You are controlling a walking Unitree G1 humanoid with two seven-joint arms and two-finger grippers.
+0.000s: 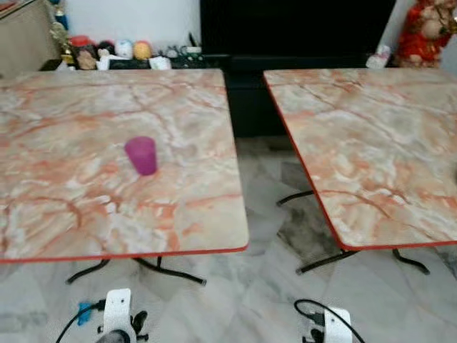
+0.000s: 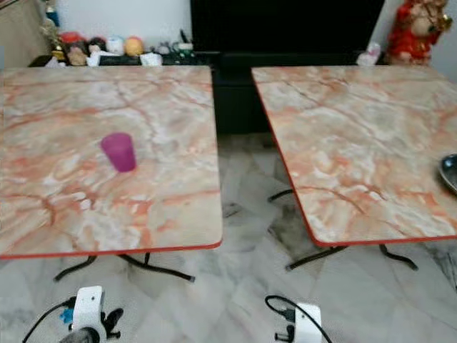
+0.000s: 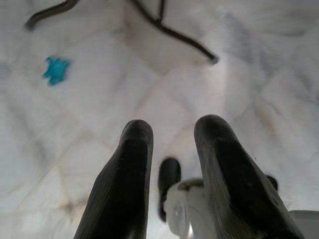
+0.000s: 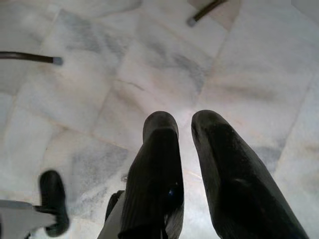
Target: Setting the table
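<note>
A purple plastic cup point(image 1: 141, 155) stands upright near the middle of the left marble-topped table point(image 1: 86, 221). On the right marble table point(image 2: 357, 143), the rim of a metal bowl point(image 2: 450, 172) peeks in at the far right edge. Both arms hang low in front of the tables, over the floor. My left gripper point(image 3: 174, 127) points down at the tiles, its fingers apart with nothing between them. My right gripper point(image 4: 184, 119) also points at the floor, its fingers almost touching and holding nothing.
A gap of marble-tiled floor point(image 1: 264, 236) runs between the two tables, with black metal table legs point(image 1: 171, 271) spreading under each. A dark TV cabinet point(image 1: 293, 36) and a shelf of small ornaments point(image 1: 121, 51) stand behind. A red figure point(image 1: 425, 32) is at the back right.
</note>
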